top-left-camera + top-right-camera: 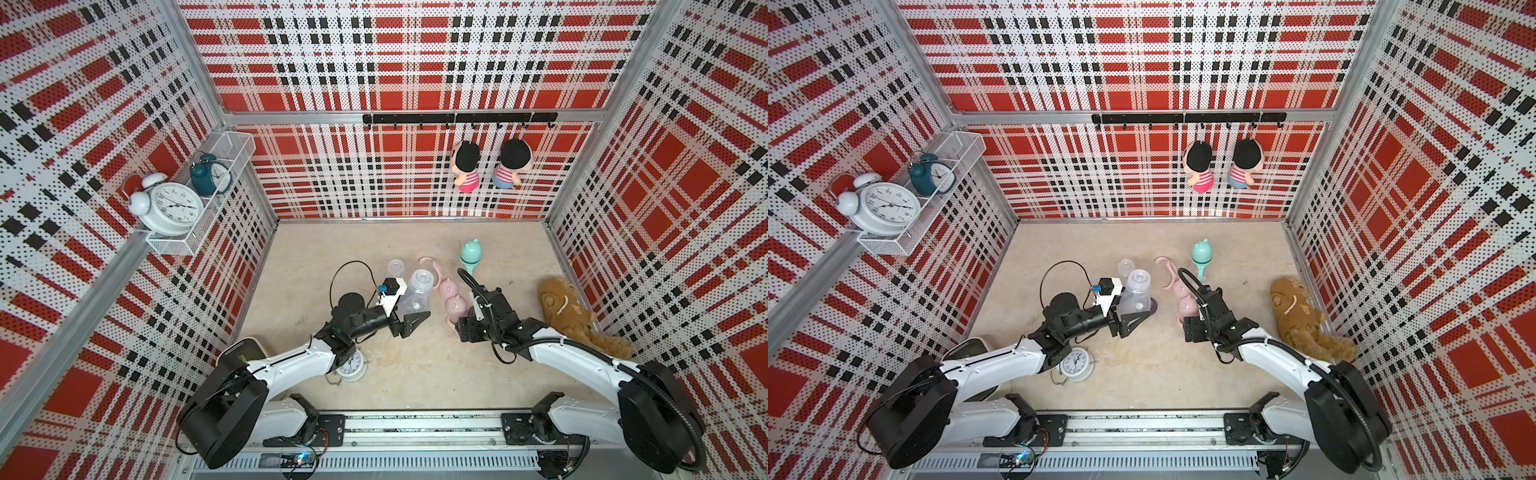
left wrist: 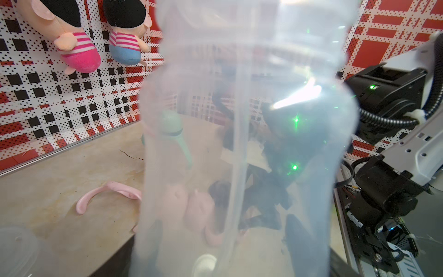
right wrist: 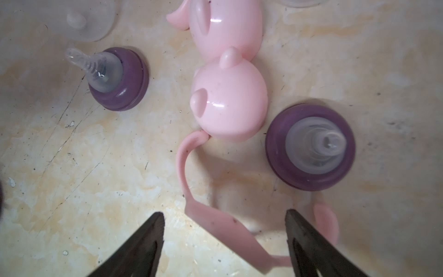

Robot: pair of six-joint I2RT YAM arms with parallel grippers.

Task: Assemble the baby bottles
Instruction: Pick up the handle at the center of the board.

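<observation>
- Counter (image 1: pixel 415 374): one brown plush toy (image 1: pixel 569 316) lies at its right edge.
- Three alarm clocks with numbered dials: white clock (image 1: pixel 172 208) and teal clock (image 1: pixel 208 174) in the wall basket (image 1: pixel 174 245), small white clock (image 1: pixel 351 368) on the counter.
- Three bottles: clear bottle (image 1: pixel 417 295) pinched in the left hand (image 1: pixel 409 321), second clear bottle (image 1: pixel 396 268) behind it, capped teal bottle (image 1: pixel 471 255) upright at the back.
- Two pink dome caps (image 3: pixel 227 24) (image 3: pixel 230 96), touching.
- Two purple nipple collars (image 3: pixel 119 79) (image 3: pixel 310 148).
- Two pink handled rings (image 3: pixel 215 227) (image 1: pixel 432 268); right hand (image 3: pixel 225 239) spread astride one.

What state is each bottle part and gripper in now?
left gripper, shut on clear bottle.
clear bottle, held, no collar.
right gripper, open over pink handle ring.
pink handle ring, loose on table.
pink caps, off, lying together.
purple collars, loose, nipples up.
teal bottle, capped, standing.
</observation>
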